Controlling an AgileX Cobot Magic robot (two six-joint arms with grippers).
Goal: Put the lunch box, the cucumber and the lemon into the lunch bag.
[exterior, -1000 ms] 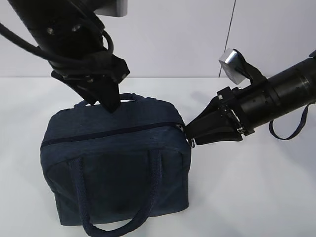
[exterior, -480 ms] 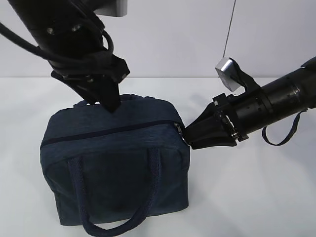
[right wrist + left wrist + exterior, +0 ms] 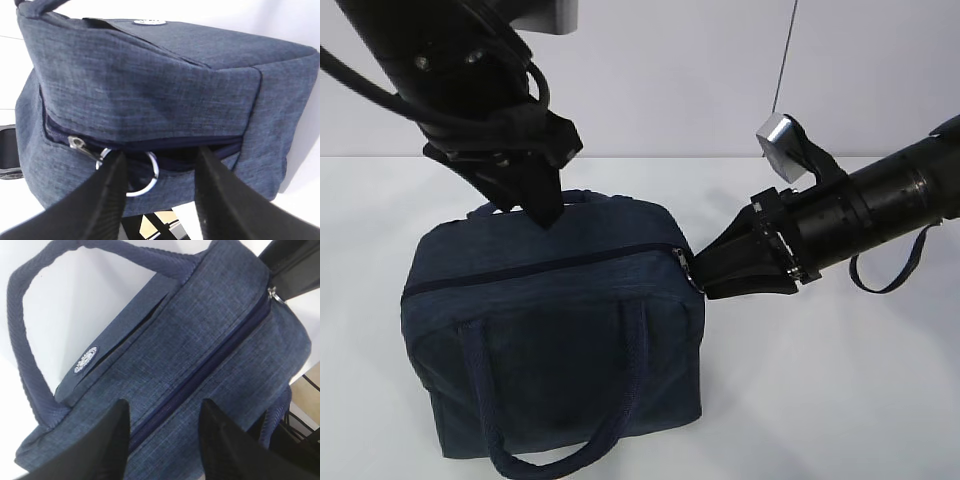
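Reaching with my right hand to the lunch bag's 3 o'clock end, I have its fingers standing apart on either side of the silver ring pull, closed on nothing that I can see. My left hand hovers above the bag's 12 o'clock edge by the rear handle, fingers likewise apart, straddling the zipper line without pinching cloth.

The bag sits upright on the white tabletop, unzipped. Its fabric looks soft and slack, so I judge it will dent and slide if tugged unsupported; it probably weighs little. The ring is the sensible hold: small, hard and likely slippery, so it wants a square pinch while the other hand steadies the top.

No lunch box, cucumber or lemon shows anywhere; I cannot tell whether they are inside or out of frame. The front handle's loop is cut off at the bottom edge.
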